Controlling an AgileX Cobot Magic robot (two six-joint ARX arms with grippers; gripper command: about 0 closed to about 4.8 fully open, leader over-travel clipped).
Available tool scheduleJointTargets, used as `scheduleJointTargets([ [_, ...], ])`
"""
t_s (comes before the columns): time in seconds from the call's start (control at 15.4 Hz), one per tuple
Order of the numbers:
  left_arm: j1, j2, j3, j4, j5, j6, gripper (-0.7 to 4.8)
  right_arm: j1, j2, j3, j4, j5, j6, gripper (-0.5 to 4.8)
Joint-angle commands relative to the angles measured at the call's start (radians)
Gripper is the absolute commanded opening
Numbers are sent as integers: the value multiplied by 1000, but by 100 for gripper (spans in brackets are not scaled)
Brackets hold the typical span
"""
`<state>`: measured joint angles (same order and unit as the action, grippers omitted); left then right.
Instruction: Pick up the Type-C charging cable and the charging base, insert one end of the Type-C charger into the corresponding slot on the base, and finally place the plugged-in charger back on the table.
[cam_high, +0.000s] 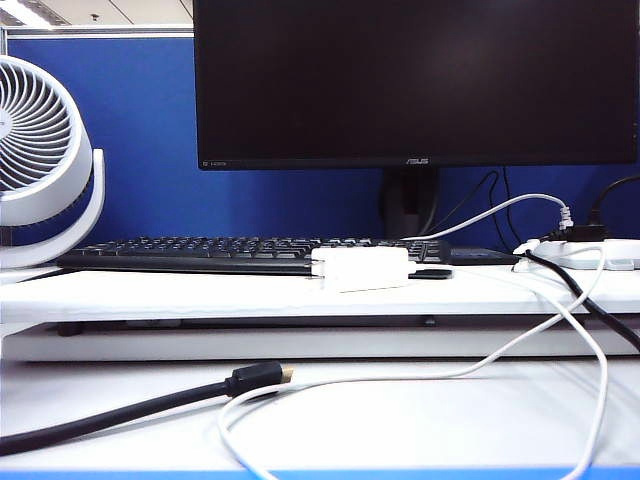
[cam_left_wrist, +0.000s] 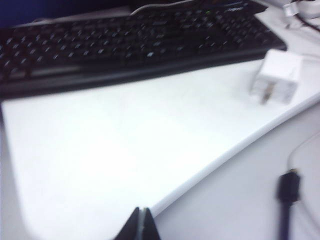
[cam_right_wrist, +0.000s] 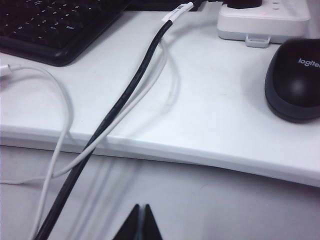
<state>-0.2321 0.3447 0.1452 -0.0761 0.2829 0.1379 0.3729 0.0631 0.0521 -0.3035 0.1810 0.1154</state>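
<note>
left gripper (cam_left_wrist: 140, 224) pinched closed, empty, above shelf edge, charging base (cam_left_wrist: 278, 77) well beyond it by keyboard (cam_left_wrist: 125, 45), right gripper (cam_right_wrist: 140, 223) closed, empty, Type-C charging cable (cam_right_wrist: 60, 145) draping off shelf just ahead beside black cable (cam_right_wrist: 115, 112)

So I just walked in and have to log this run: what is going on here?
Nothing is held at the moment. The left gripper hangs shut over the raised shelf board, and the right gripper hangs shut over the desk, near the trailing cords. The charging base lies on the shelf in front of the keyboard. The thin white Type-C cable loops across the desk below. Whether it is plugged into the base cannot be told.
</note>
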Motion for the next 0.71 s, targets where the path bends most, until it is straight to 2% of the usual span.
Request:
scheduleJointTargets([
  [0.06, 18, -101, -65, 10, -108, -23, -6, 1, -2, -2, -5, 0, 3, -5],
  [0.19, 24, -156, -85, -1, -153, -23, -6, 1, -2, -2, -5, 1, 3, -5],
  [0.26, 82, -255, -129, -19, -156, -23, -6, 1, -2, -2, -5, 1, 3, -5],
  [0.32, 127, -303, -137, -94, -187, -24, -5, 1, -2, -2, -6, 0, 3, -5],
  [0.58, 190, -328, -137, -103, -269, -42, -6, 1, -6, -2, -6, 0, 3, -5],
  [0.65, 191, -328, -137, -106, -343, -60, -6, 1, -6, -2, -5, 0, 3, -5],
  [0.71, 191, -328, -137, -107, -376, -92, -6, 1, -6, -2, -5, 0, 3, -5],
])
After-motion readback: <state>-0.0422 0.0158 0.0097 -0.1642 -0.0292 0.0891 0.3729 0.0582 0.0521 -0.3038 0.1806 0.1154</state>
